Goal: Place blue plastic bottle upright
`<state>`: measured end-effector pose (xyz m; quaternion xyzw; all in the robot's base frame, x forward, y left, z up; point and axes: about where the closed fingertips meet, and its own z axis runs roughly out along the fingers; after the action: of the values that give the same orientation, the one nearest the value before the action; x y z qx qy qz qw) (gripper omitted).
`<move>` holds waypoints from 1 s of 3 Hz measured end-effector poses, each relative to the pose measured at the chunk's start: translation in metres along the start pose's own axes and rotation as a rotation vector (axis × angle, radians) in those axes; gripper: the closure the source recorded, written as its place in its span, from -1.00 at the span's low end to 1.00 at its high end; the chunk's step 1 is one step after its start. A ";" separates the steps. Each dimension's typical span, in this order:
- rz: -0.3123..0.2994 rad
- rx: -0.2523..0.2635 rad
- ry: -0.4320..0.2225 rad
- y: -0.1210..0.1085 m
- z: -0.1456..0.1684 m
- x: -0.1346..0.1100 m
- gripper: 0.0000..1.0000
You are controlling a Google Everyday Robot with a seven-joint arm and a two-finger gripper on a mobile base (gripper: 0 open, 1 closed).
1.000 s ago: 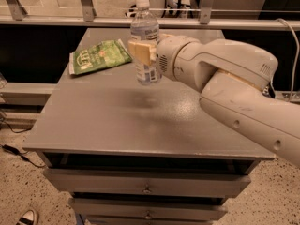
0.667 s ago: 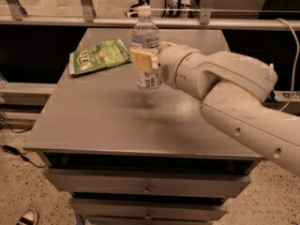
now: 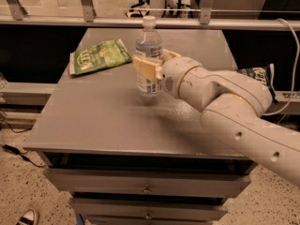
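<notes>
Bottle (image 3: 148, 48) sits lower than a second ago: upright, base touching or just above the bench (image 3: 103, 121), nearer the front edge. Gripper (image 3: 152, 63) pinches its middle. Likely only letting go remains; a nudge could topple it

— What furniture is there?
— A grey table (image 3: 103, 121) fills mid-frame, with drawers (image 3: 147, 187) beneath it.
— And around it?
— Speckled floor (image 3: 18, 186) at the lower left, and a metal railing (image 3: 56, 21) across the top.
</notes>
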<state>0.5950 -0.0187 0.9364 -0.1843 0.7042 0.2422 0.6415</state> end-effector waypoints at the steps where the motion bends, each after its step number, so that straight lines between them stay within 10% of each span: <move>1: 0.018 -0.009 -0.045 -0.003 0.005 0.007 1.00; 3: -0.029 -0.024 -0.071 0.011 0.020 0.031 0.98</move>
<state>0.6015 0.0034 0.9055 -0.1932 0.6752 0.2478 0.6673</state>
